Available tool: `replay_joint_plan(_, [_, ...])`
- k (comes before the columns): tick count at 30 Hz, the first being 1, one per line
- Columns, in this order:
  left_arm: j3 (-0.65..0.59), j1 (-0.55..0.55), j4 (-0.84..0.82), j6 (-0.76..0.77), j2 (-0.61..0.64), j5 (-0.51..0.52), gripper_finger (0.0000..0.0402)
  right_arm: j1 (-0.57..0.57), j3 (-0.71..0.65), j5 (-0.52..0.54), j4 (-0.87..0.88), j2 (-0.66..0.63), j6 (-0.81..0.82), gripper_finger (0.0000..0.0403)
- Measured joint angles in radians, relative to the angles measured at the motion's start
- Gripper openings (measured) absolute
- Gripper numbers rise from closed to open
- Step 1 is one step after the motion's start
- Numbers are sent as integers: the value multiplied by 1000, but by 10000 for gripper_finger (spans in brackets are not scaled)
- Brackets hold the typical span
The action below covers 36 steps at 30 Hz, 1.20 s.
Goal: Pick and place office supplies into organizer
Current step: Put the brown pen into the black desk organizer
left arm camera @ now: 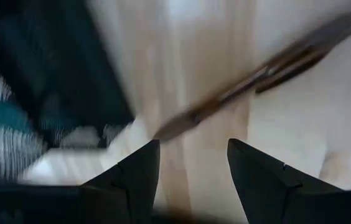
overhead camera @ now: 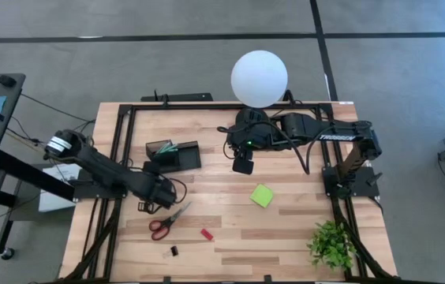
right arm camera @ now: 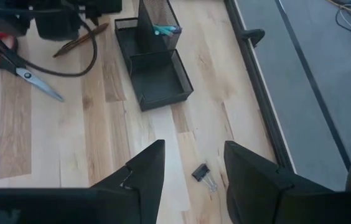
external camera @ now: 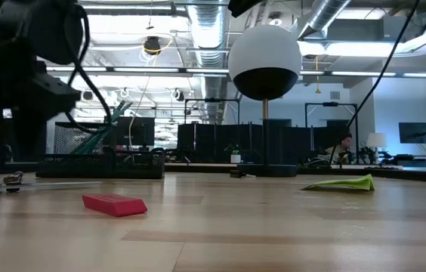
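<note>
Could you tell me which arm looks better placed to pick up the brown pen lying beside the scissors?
Left, probably. The left gripper hangs open right over the thin brown pen, beside the red-handled scissors, while the right gripper waits farther off, near the white globe lamp.

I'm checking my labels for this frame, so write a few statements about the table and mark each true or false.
1. The scissors lie in the organizer. False: they lie on the table beside the left gripper.
2. The sticky-note pad lies on the bare table. True.
3. The right gripper is shut on a clip. False: its fingers are open, with a black clip on the table between them.
4. Pens stand in the organizer's cup. True.
5. The red piece is held by the left gripper. False: it lies on the table, apart from it.
</note>
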State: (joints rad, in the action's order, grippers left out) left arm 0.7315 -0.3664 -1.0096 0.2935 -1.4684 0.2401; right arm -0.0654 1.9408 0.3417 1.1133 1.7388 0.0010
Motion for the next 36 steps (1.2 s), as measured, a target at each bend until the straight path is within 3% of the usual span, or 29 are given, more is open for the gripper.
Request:
replay_joint_plan(11, [-5,9,45,-38,-24,-97,132,1,0,0,1,0,0,161])
replay_joint_plan(15, [-8,33,36,-18,-24,-47,116,0,0,-1,0,0,0,161])
replay_joint_plan(20, [-8,58,83,21,-24,6,117,0,0,-1,0,0,0,161])
replay_joint_plan(24, [-7,60,122,-49,-23,-41,119,0,0,-1,0,0,0,161])
replay_joint_plan(36, [-7,37,114,21,-22,-92,119,0,0,-1,1,0,0,161])
